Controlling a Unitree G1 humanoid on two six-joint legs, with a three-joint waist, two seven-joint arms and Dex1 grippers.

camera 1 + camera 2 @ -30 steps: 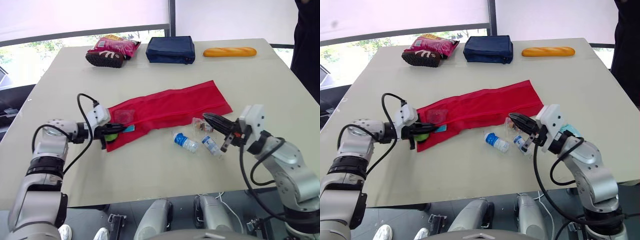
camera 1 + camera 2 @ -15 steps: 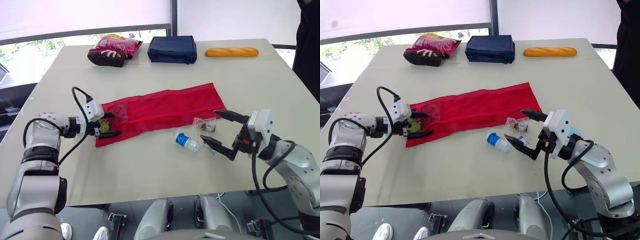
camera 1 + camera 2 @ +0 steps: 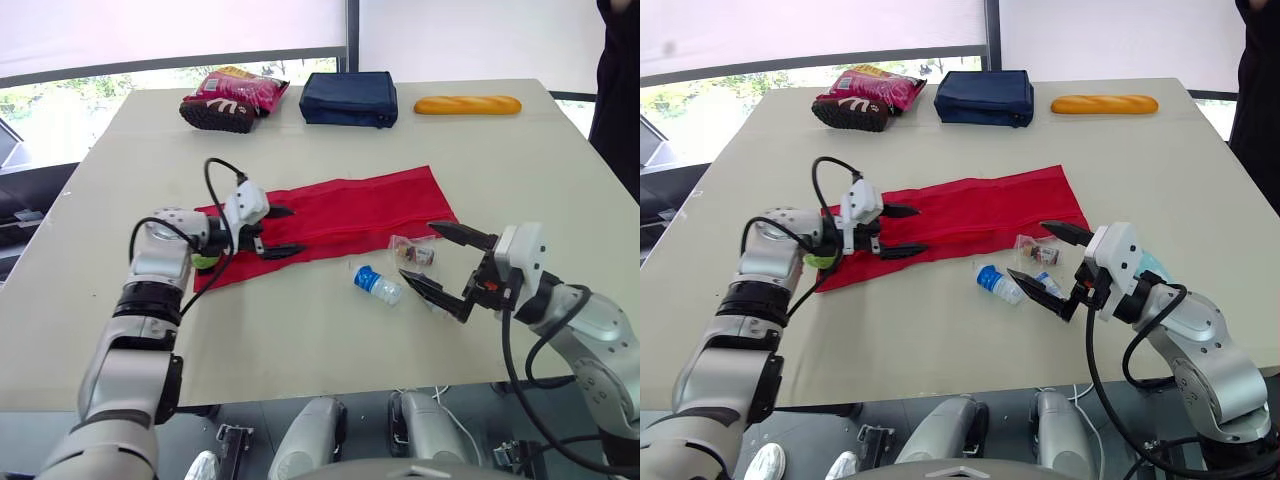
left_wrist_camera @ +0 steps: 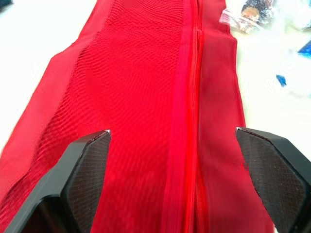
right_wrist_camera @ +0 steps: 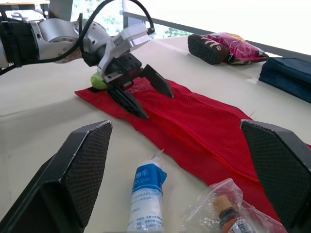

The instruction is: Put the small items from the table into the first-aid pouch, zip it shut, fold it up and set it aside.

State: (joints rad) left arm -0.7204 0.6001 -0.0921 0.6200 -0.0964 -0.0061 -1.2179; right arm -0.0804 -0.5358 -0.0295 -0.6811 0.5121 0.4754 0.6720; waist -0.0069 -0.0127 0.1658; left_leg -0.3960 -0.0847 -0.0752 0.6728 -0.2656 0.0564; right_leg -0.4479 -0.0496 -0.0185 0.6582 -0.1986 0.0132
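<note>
- Packing stage, by my reading: the red pouch [image 3: 345, 208] lay flat and unfolded across the table [image 3: 300, 340], not yet folded or set aside.
- The left gripper [image 3: 282, 231] hovered low over the pouch, near one end of it, with its fingers spread wide and nothing in them. In its wrist view the zip line [image 4: 190, 121] ran straight out between the two fingers.
- A small green item [image 3: 205, 262] sat right behind that gripper at the pouch's end edge. Whether it was inside the pouch or just beside it, I could not tell.
- The right gripper [image 3: 437, 262] was wide open too, and empty, pointing at the loose items.
- Just ahead of its fingertips a little bottle [image 3: 375, 283] with a blue cap lay on its side.
- A clear bag [image 3: 412, 252] of small bits sat almost between the open fingers, just beside the pouch's edge.
- So at least two items were out on the table, and loading looked far from done.
- Next move, I'd say: the right gripper needed to come down low and close on the clear bag or the bottle, since both lay flat, then carry its catch over to the pouch.
- The left gripper would need to pinch the pouch's top layer and lift it to make a mouth.
- The bottle looked likely to roll if nudged.
</note>
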